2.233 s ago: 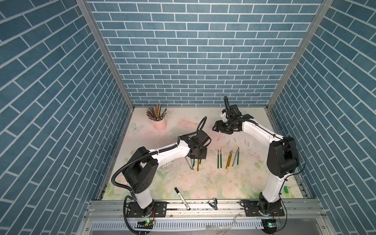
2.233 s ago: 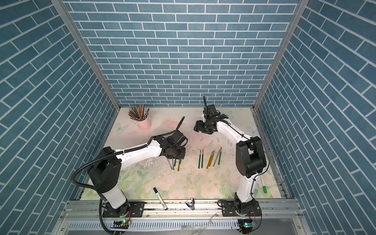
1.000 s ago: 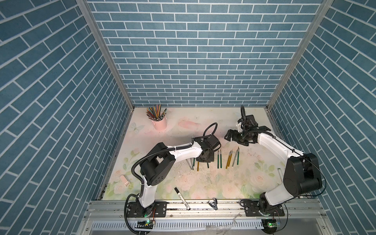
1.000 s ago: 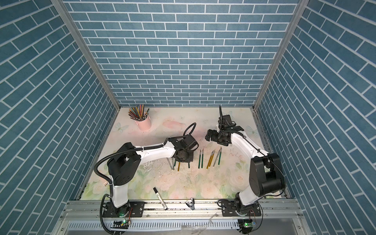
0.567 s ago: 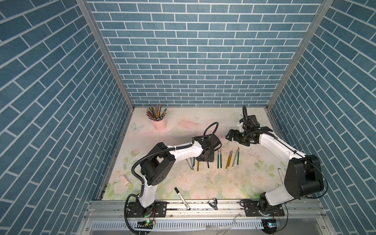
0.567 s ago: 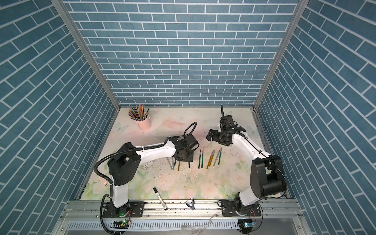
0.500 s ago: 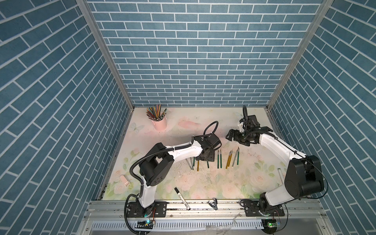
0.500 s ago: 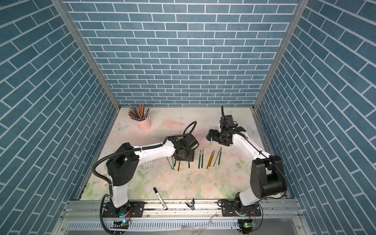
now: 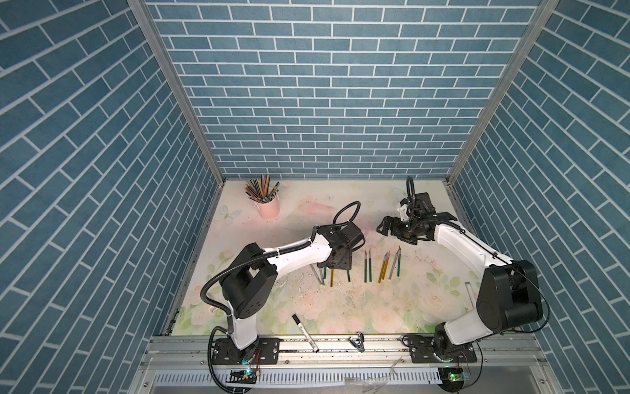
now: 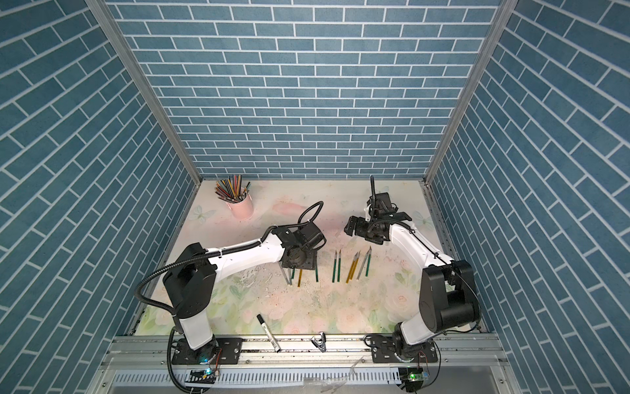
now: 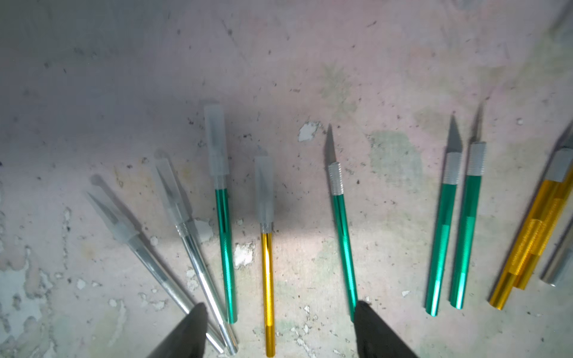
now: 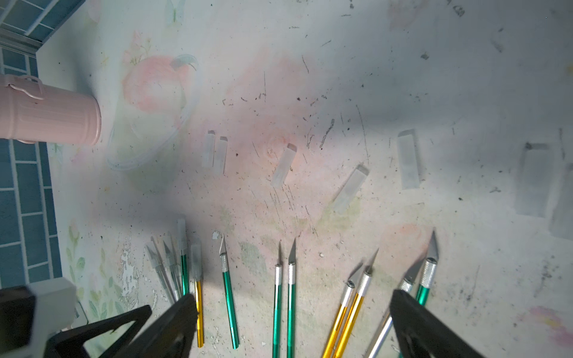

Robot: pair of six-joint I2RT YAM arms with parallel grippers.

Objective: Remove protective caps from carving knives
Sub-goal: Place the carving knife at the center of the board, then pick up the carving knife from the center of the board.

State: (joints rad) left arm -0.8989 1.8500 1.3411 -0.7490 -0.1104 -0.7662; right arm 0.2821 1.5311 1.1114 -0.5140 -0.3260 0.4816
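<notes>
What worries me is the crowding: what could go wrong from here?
The open left gripper straddles the capped gold knife, the capped green knife and the end of a silver knife; closing may pinch several. The right gripper hovers near bare blades; a low approach could scatter them.

Carving knives (image 9: 366, 269), 11 total, lie flat in a rough row on counter (image 12: 434, 77), tips twd far side. 4 at robot's left end capped: 2 silver knives (image 11: 158, 269), green knife (image 11: 226, 248), gold knife (image 11: 268, 288). Blades show dimly thru whitish translucent caps (image 11: 216, 139). Other 7 bare-bladed: green, gold, silver. 6+ loose caps (image 12: 283, 165) lie scattered beyond tips, 2 side by side.
</notes>
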